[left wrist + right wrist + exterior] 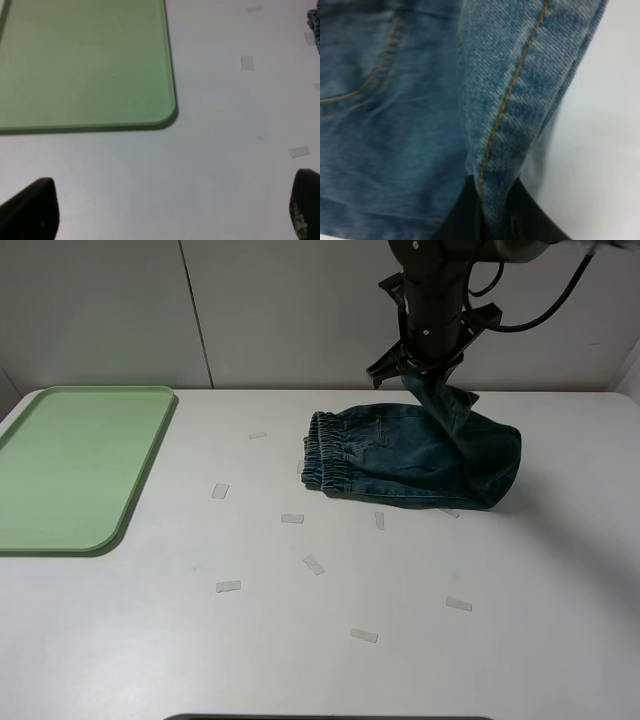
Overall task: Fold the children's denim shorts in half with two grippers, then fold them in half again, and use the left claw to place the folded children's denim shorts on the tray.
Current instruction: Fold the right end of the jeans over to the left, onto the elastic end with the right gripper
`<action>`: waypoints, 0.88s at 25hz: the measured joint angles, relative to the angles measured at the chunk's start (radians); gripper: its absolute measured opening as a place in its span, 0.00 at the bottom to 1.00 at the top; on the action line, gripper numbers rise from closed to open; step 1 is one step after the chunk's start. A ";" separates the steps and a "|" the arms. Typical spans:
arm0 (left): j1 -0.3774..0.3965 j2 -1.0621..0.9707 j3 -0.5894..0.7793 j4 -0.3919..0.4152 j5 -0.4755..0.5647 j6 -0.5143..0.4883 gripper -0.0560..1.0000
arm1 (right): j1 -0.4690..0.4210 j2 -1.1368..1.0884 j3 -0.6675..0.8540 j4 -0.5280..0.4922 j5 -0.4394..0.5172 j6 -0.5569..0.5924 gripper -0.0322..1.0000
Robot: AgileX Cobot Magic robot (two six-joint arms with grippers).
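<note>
I have the right end effector [428, 372] clamped together on a hemmed edge of the small, blue, washed children's denim shorts [400, 455], holding that edge up above the rest of the garment. In the right wrist view its black fingers [465, 217] pinch a doubled strip of denim with an orange seam running along it. The rest of the shorts lies on the white tabletop [520, 660], right of the middle and toward the far edge. The gathered elastic waistband [325, 452] faces the flat, pale green rectangular plastic tray [70, 460], which sits well apart at the left with nothing on it. The left end effector [167, 212] is spread wide and holds nothing, hovering over bare tabletop near a rounded corner of the tray. I cannot see it in the high view.

I read this as a fold in hand but not finished, because the lifted edge has yet to be laid down. I cannot say for sure whether it is the first halving or the second. As I judge it, my next move calls for carrying the pinched edge across toward the waistband, lowering it until the layers lie flat with the edges lined up, then letting go. The left side has to come in after that, since the placing on the tray is its job.
</note>
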 joint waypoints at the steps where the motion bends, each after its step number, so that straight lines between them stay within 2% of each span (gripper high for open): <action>1: 0.000 0.000 0.000 0.000 0.000 0.000 0.91 | 0.007 0.009 0.000 0.005 -0.002 0.010 0.04; 13: 0.000 0.000 0.000 0.000 0.000 0.000 0.91 | 0.017 0.021 0.000 0.049 -0.028 0.045 0.06; 14: 0.000 0.000 0.000 0.000 0.000 0.000 0.91 | 0.017 0.021 0.000 0.052 -0.031 0.045 0.09; 16: 0.000 0.000 0.000 0.000 0.000 0.000 0.91 | 0.017 0.021 0.000 0.067 -0.045 0.049 0.23; 18: 0.000 0.000 0.000 0.000 0.000 0.000 0.91 | 0.017 0.021 -0.001 0.101 -0.061 0.061 0.50; 19: 0.000 0.000 0.000 0.000 0.000 0.000 0.91 | 0.017 0.021 -0.002 0.121 -0.062 0.068 0.59; 22: 0.000 0.000 0.000 0.000 0.000 0.000 0.91 | 0.017 0.021 -0.003 0.172 -0.078 0.077 0.68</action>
